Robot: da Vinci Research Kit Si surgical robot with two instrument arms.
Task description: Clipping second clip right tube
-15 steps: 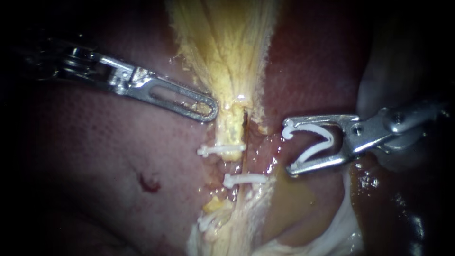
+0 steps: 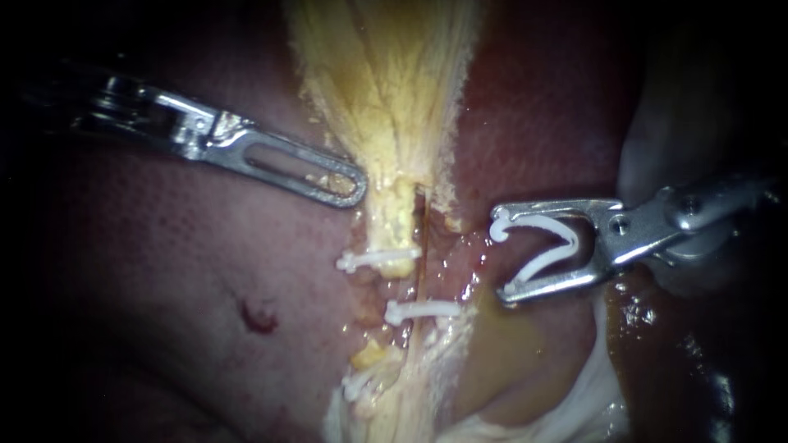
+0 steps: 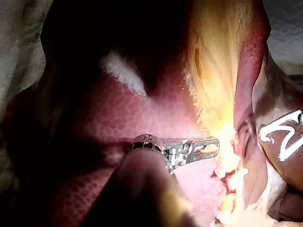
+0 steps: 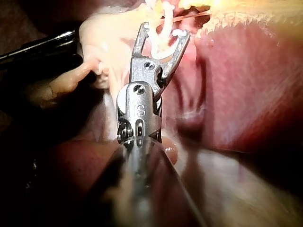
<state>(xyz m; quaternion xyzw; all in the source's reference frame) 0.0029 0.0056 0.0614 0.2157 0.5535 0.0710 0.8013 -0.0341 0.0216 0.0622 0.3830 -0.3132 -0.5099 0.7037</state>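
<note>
The right instrument (image 2: pixel 501 254) holds a bent white clip (image 2: pixel 535 221) between its wide jaws, and both jaws press on it. The right tube (image 2: pixel 422 238) is near, not touching. The left instrument (image 2: pixel 349 184) has its jaws together beside yellow tissue (image 2: pixel 386 107).

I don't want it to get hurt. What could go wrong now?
1. The open clip in my right instrument is not around the thin tube yet; the yellow tube lies right beside it, so the clip might grab both.
2. It might bump the placed clip nearby.
3. Its hooked end could scrape the liver.
</note>
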